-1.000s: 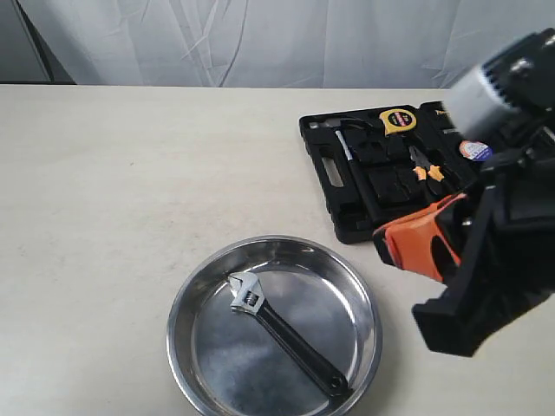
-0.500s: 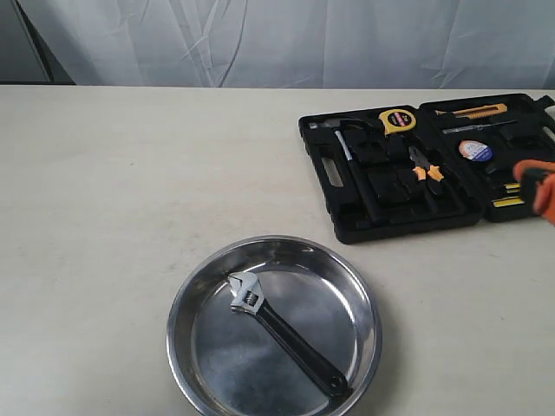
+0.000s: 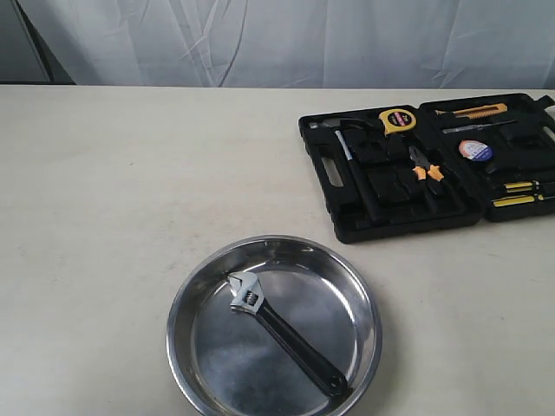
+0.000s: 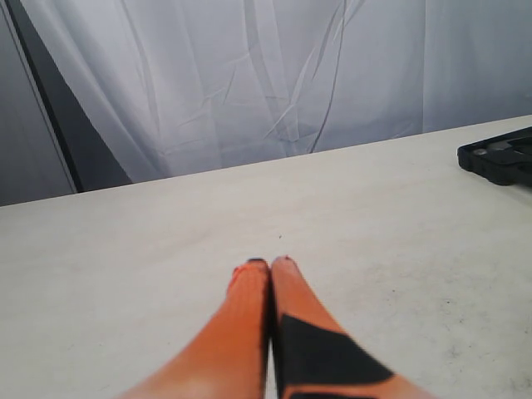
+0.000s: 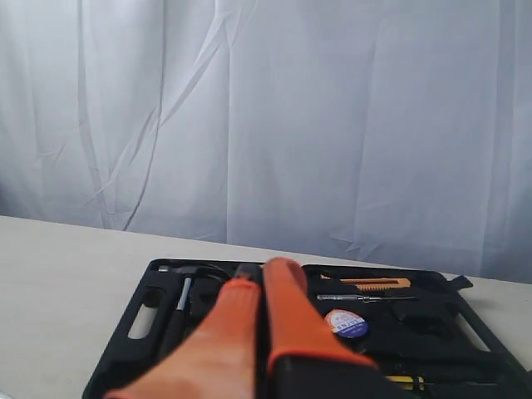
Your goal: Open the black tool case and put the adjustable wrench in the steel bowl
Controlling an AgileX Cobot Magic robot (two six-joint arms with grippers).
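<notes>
**Mara:** Start big. What's the desk (image 3: 113,199) like?

**Teo:** Pale and matte. It runs back to a white curtain (image 3: 260,43) along its far edge.

**Mara:** And the black tool case (image 3: 408,223)?

**Teo:** It lies open and flat on the right side of the desk, closer to the far edge than the near one. Both halves face up with tools seated in them. Its carry handle points toward the desk's left end, and the right half runs out of the exterior view.

**Mara:** The steel bowl (image 3: 221,360)?

**Teo:** It's on the near side of the desk, roughly midway along, and close to the case. It stands upright and its nearest rim is cut off by the picture.

**Mara:** The arms?

**Teo:** The left gripper (image 4: 271,263) has its orange fingers pressed together with nothing between them, pointing out over bare desk. One corner of the case shows off to the side. The right gripper (image 5: 264,270) is likewise closed and empty, aimed at the open case with the curtain behind it.

**Mara:** Where's the adjustable wrench (image 3: 290,340)?

**Teo:** It's inside the bowl, flat on the bottom and lying diagonally. The silver head points toward the far left corner of the desk, and the black handle end rests against the bowl's wall on the near right.

**Mara:** What's in the case?

**Teo:** In the left half there's a black-handled hammer (image 3: 357,173) with orange-handled pliers (image 3: 425,172) beside it. A yellow tape measure (image 3: 398,120) sits at the case's far rim.
</notes>
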